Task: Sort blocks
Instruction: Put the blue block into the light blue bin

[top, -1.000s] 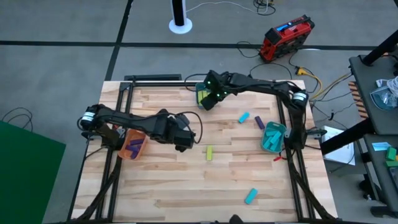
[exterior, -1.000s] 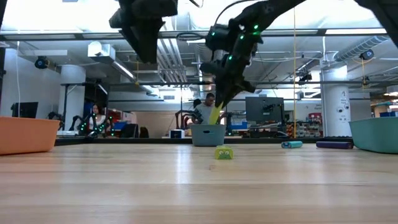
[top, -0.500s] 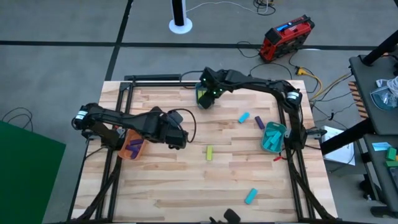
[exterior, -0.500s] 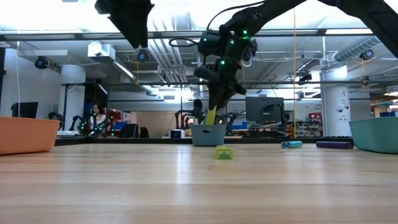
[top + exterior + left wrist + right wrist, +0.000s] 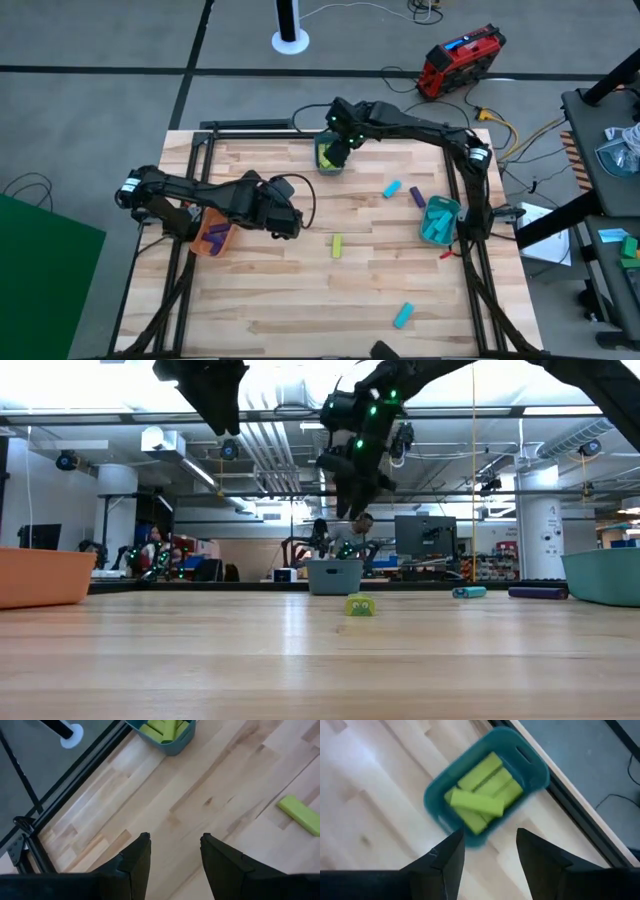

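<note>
My right gripper (image 5: 337, 152) (image 5: 487, 840) hangs open over a small teal bin (image 5: 434, 804) at the table's far edge. Several yellow-green blocks (image 5: 482, 792) lie in that bin, one slanting across the others. My left gripper (image 5: 288, 226) (image 5: 172, 842) is open above bare wood, left of the table's middle. One yellow-green block (image 5: 337, 245) (image 5: 300, 812) lies flat near the middle. A cyan block (image 5: 392, 188) and a purple block (image 5: 417, 196) lie toward the right. Another cyan block (image 5: 403, 316) lies near the near edge.
An orange bin (image 5: 214, 236) with purple blocks stands at the left edge, under my left arm. A teal bin (image 5: 438, 220) with cyan blocks stands at the right edge, with a small reddish piece (image 5: 447, 255) beside it. Bare wood stretches along the near side.
My right gripper carried a yellow-green block hanging below its fingers to the far bin. It has let go and risen a little, and the block now lies in the bin. My left gripper has moved up and slightly toward the table's left edge.
</note>
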`<control>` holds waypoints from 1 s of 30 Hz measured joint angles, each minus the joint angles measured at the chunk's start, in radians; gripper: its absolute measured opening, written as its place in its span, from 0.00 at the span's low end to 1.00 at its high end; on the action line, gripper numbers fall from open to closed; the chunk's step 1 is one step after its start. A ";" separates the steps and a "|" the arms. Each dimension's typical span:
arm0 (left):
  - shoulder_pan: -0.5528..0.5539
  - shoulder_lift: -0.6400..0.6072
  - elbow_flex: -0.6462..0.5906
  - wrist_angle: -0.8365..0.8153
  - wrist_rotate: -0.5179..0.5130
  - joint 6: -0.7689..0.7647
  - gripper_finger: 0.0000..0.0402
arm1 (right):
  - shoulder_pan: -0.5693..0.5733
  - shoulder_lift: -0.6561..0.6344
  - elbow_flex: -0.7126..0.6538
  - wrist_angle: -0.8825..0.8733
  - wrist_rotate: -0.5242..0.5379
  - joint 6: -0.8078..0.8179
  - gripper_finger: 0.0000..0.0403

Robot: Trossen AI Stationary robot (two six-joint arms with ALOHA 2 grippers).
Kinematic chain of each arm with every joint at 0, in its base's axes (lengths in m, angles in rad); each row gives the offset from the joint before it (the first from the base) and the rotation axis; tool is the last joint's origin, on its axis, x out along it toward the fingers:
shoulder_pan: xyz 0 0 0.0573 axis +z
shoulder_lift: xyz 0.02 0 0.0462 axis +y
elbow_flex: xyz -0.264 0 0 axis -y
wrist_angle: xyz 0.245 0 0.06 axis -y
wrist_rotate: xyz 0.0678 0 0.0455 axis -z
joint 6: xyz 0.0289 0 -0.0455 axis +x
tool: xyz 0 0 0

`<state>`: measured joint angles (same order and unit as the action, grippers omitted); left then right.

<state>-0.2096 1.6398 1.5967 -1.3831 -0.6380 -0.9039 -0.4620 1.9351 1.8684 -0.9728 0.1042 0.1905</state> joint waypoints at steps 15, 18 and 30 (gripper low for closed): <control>0.001 0.000 0.000 0.239 0.032 0.058 0.38 | 0.132 -0.489 -0.138 -0.190 0.004 0.112 0.33; 0.002 0.000 0.000 0.272 0.036 0.061 0.38 | 0.170 -0.587 -0.174 -0.190 0.003 0.178 0.32; 0.004 0.001 0.000 0.306 0.062 0.062 0.38 | 0.384 -0.817 -0.329 -0.206 0.001 0.467 0.28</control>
<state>-0.2058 1.6409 1.5967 -1.0769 -0.5762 -0.8423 -0.0778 1.1185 1.5393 -1.1792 0.1055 0.6576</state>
